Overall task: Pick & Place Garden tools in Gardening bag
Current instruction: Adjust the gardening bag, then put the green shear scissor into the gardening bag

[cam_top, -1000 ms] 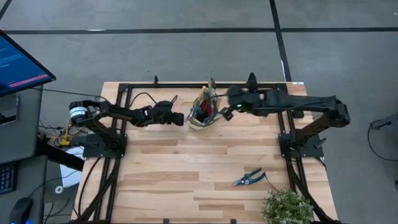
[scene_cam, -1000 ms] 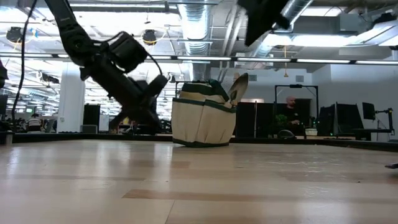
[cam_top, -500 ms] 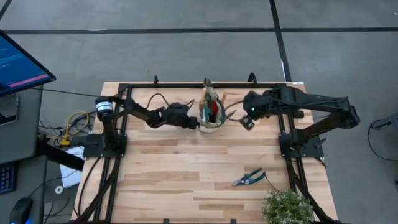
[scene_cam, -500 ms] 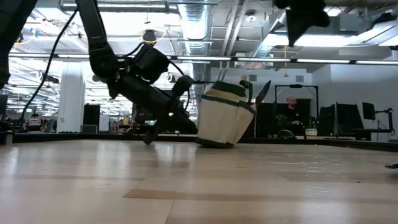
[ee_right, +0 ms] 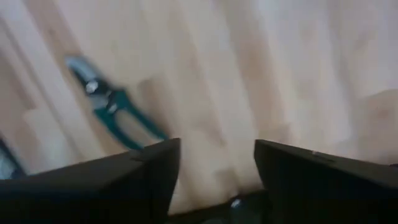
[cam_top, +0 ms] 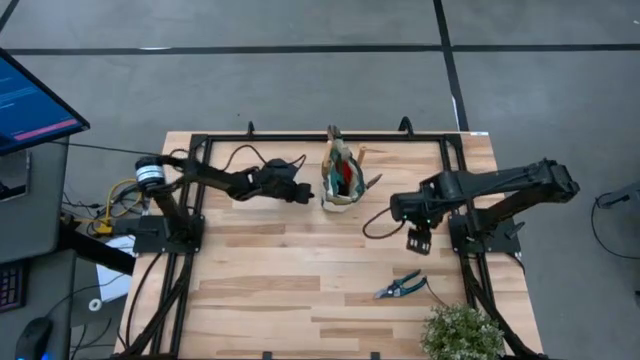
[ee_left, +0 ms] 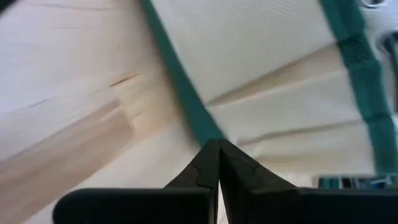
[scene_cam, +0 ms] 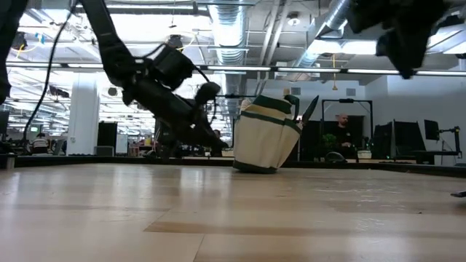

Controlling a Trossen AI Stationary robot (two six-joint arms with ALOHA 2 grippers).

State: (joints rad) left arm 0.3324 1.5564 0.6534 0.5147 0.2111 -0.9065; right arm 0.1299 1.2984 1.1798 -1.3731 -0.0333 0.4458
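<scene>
The right gripper (cam_top: 418, 240) hangs empty, fingers parted, above bare wood. The blue-handled pruning shears (cam_top: 400, 287) lie at its six o'clock, well apart. At ten o'clock stands the beige canvas bag with teal trim (cam_top: 340, 180), apparently tilted, tools inside. The left gripper (cam_top: 306, 195), pinched shut, sits beside it.

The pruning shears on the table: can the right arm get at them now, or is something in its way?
Probably yes. The right gripper is open, holds nothing and hangs above bare wood just beyond the pruning shears. Nothing lies between them; the plant stands off to one side, and the gardening bag is farther away.
</scene>
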